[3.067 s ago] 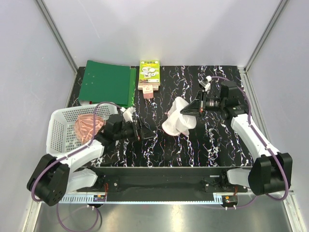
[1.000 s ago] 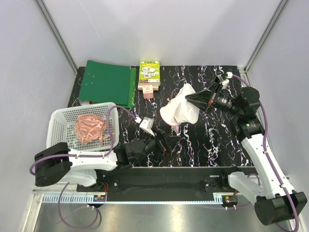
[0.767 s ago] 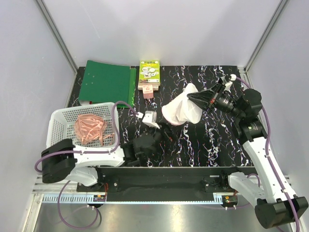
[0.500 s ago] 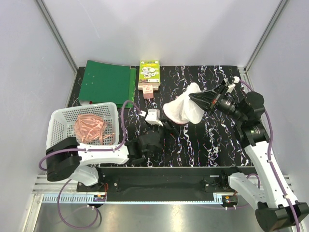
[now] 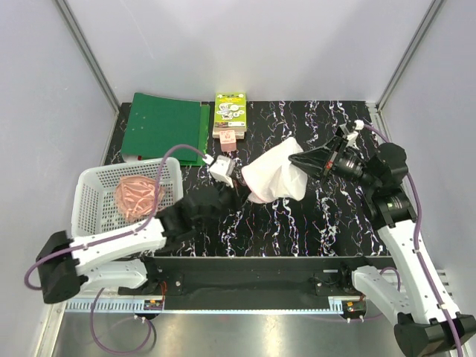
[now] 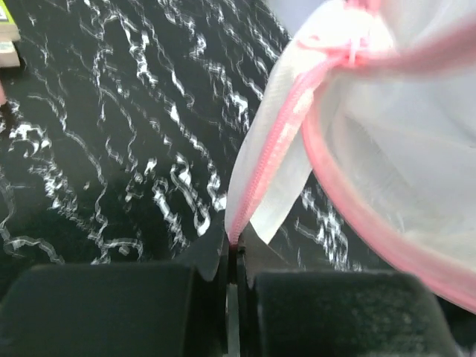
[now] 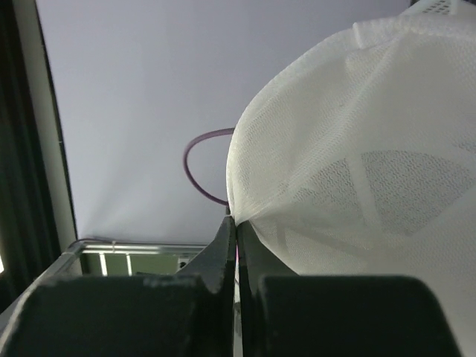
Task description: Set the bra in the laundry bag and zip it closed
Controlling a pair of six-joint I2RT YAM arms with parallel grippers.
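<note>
At the centre of the black, white-veined tabletop (image 5: 335, 223), the left gripper (image 6: 234, 251) changed state within the last second. Its fingers had been spread wide while it approached low from the near edge, and they came together on the pink zip edging at the left end of the round white mesh laundry bag (image 5: 274, 178). You could confirm this in the left wrist view, where the two black fingers were pressed tight with a strip of pink zipper tape pinched between them. The right gripper (image 7: 236, 229) had not changed: it stayed clamped on a fold of white mesh at the bag's opposite end and kept the bag lifted off the table. The bag was therefore held at both ends and hung stretched between the arms. The salmon-pink fabric bra (image 5: 137, 197) had not moved; it lay crumpled in the white plastic lattice basket (image 5: 83, 212) at the left, well apart from the bag. Treat this as a hand-over of the bag from the right gripper to the left: with both ends secured, the right gripper could let go. The bag's mouth was already open. Neither loading nor zipping had begun, and one gripper would have to release before the bra could be fetched.
</note>
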